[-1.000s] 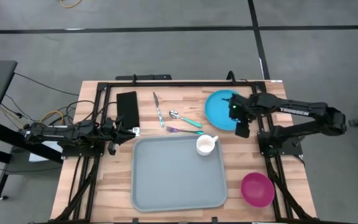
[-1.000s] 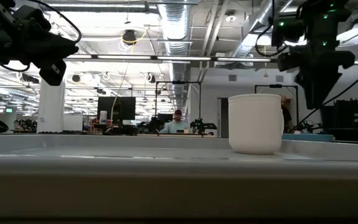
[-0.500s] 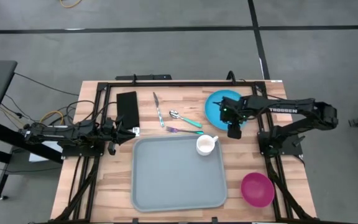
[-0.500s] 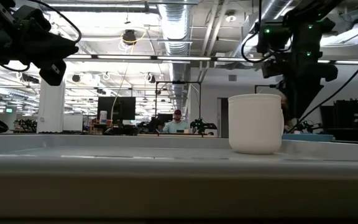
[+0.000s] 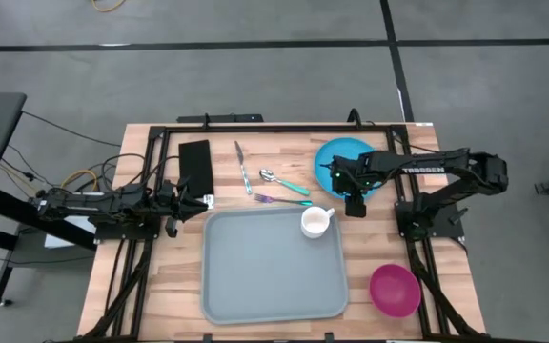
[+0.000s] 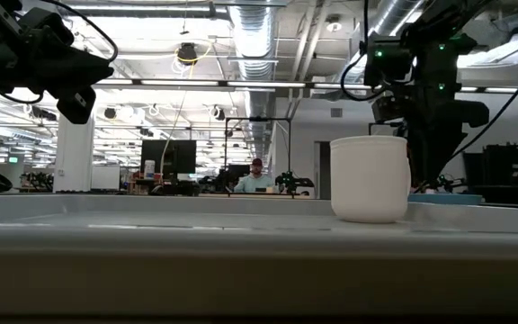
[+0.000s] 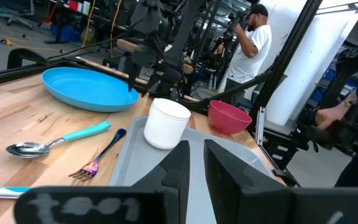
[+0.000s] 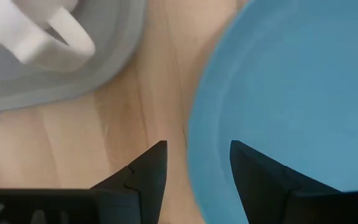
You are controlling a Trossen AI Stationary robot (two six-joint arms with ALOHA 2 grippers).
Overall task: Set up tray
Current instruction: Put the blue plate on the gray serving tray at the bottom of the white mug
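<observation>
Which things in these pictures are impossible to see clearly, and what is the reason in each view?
- Low view: the tray rim hides the cutlery and the napkin.
- Low view: the tray rim covers most of the blue plate.
- Right wrist view: the blue plate and mug are cut by the edges.
- Left wrist view: the left gripper blocks the near tray.
</observation>
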